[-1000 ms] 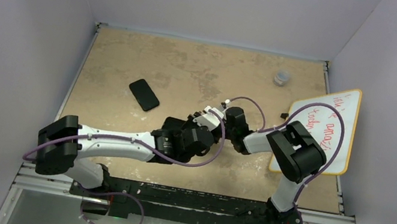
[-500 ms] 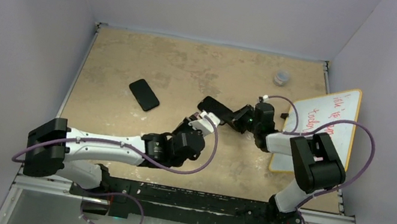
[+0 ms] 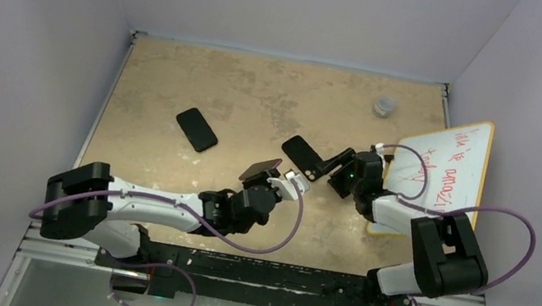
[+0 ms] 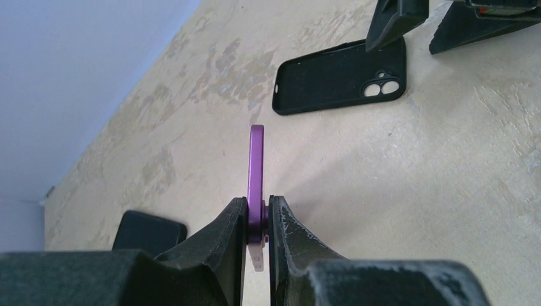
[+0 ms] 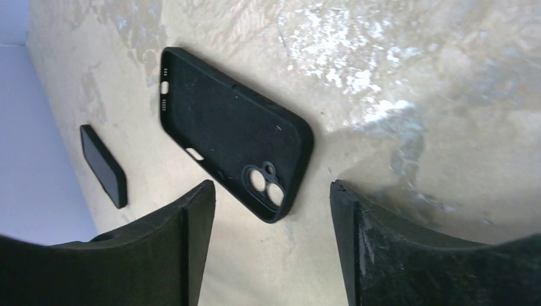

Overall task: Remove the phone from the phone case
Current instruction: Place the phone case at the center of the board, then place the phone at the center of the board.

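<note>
My left gripper (image 4: 257,203) is shut on the purple phone (image 4: 256,166), which it holds edge-on above the table. In the top view the phone (image 3: 259,171) tilts up just left of centre, with the left gripper (image 3: 269,184) at its lower end. The black phone case (image 3: 302,156) lies flat on the table and holds nothing, its camera cutout showing (image 5: 233,131). My right gripper (image 5: 271,188) stands open just behind the case's camera end, its fingers apart from it. The case (image 4: 341,75) also shows in the left wrist view, beyond the phone.
A flat black slab (image 3: 197,129) lies on the table at the left. A whiteboard (image 3: 448,170) with red writing leans at the right edge. A small grey cap (image 3: 384,105) sits at the back right. Walls enclose the table on three sides.
The two grippers have drawn apart: the right one carried the case rightward, set it down and opened. The left one stayed almost in place with the phone.
</note>
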Controlling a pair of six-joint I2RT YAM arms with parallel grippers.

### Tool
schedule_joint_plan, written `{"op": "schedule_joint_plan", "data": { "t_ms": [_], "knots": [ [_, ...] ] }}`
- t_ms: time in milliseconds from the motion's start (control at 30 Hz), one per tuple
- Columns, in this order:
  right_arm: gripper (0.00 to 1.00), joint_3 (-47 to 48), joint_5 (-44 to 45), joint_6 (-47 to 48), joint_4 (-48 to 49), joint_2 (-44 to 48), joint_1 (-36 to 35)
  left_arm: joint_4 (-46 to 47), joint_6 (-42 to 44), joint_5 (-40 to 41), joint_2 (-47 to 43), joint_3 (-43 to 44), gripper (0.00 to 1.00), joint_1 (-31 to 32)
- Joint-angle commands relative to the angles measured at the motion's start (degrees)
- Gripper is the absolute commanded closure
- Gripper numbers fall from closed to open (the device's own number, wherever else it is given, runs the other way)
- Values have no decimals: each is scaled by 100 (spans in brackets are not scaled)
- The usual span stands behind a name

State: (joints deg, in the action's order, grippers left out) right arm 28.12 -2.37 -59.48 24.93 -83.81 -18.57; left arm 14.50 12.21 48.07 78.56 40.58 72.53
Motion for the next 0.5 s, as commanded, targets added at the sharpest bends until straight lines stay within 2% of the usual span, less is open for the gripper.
{"op": "schedule_joint_plan", "data": {
  "t_ms": [0, 167, 467],
  "knots": [
    [30, -78, 583, 394, -580, 491, 11, 1029, 873, -145, 369, 39, 100, 33],
    [27, -186, 635, 784, -843, 1206, 5, 1125, 1187, -1, 789, 122, 100, 33],
    [27, -215, 588, 1262, -1301, 2565, 10, 2145, 2289, -327, 1861, 150, 100, 8]
  ]
}}
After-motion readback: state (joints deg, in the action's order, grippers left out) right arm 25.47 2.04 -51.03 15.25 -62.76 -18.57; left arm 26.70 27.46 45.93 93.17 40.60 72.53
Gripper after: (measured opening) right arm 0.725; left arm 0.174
